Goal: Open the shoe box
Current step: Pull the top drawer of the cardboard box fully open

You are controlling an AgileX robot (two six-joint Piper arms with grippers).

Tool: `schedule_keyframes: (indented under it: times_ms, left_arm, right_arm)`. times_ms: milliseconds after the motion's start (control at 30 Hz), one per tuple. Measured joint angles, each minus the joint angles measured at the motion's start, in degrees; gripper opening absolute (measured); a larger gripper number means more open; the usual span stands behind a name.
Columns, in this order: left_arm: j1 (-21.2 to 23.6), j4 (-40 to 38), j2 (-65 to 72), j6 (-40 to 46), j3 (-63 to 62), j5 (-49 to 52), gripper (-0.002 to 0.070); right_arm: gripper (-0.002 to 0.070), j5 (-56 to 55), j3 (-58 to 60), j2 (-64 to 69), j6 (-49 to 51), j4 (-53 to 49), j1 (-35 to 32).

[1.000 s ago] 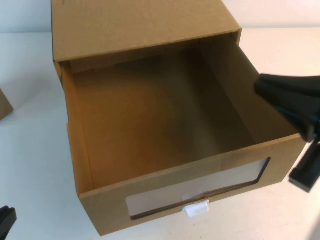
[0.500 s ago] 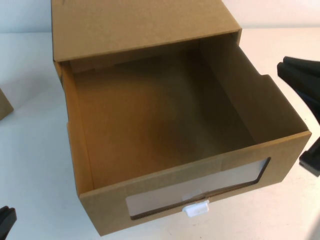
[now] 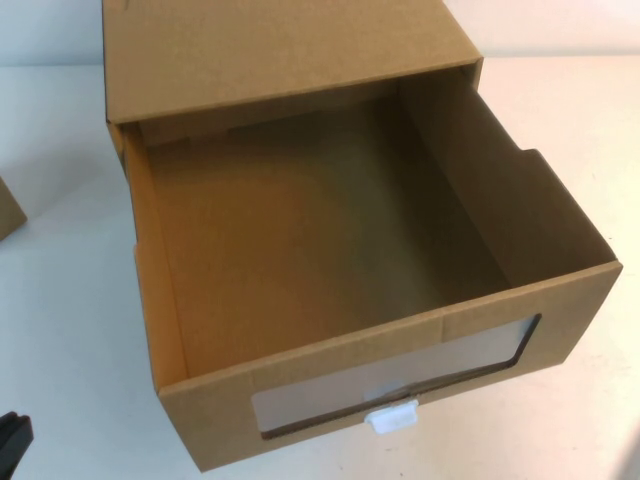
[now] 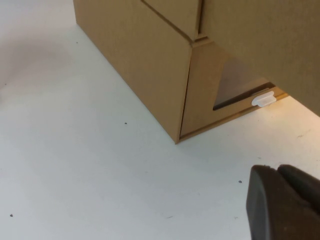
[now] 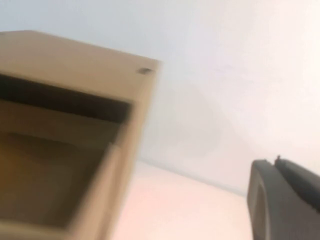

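The brown cardboard shoe box [image 3: 280,50] stands mid-table with its drawer [image 3: 170,330] pulled far out toward me and empty inside. The drawer front has a clear window [image 3: 400,375] and a small white pull tab [image 3: 392,417]. My left gripper [image 4: 276,170] hovers low over the table off the box's front left corner, shut and holding nothing; the tab [image 4: 263,99] shows beyond it. My right gripper [image 5: 276,161] is shut and empty, off to the right of the box [image 5: 75,75], outside the high view.
A second piece of brown cardboard [image 3: 8,210] pokes in at the table's left edge. A black part of my left arm [image 3: 12,442] sits at the near left corner. White table [image 3: 70,300] surrounds the box.
My right arm has drawn back to the right and left the high view. The box and its drawer have not moved.
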Motion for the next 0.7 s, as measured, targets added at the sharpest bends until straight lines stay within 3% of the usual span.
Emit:
schedule_keyframes:
  times_ms: [233,433,533,700]
  left_arm:
    - [0.00,0.00,0.00,0.00,0.00,0.00,-0.0006]
    - [0.00,0.00,0.00,0.00,0.00,0.00,-0.0006]
    - [0.00,0.00,0.00,0.00,0.00,0.00,-0.0006]
    - [0.00,0.00,0.00,0.00,0.00,0.00,-0.0006]
  right_arm:
    - [-0.0018,13.13,7.81,-14.05,17.03,-10.82,-22.51]
    - [-0.0018,25.14,12.17,-24.04,35.25,-26.41,-41.84]
    - [-0.0018,26.81,16.18,-27.45,42.87,-32.28,-46.21]
    - [-0.0018,27.15,23.55,-31.31,54.16,-40.36,-45.82]
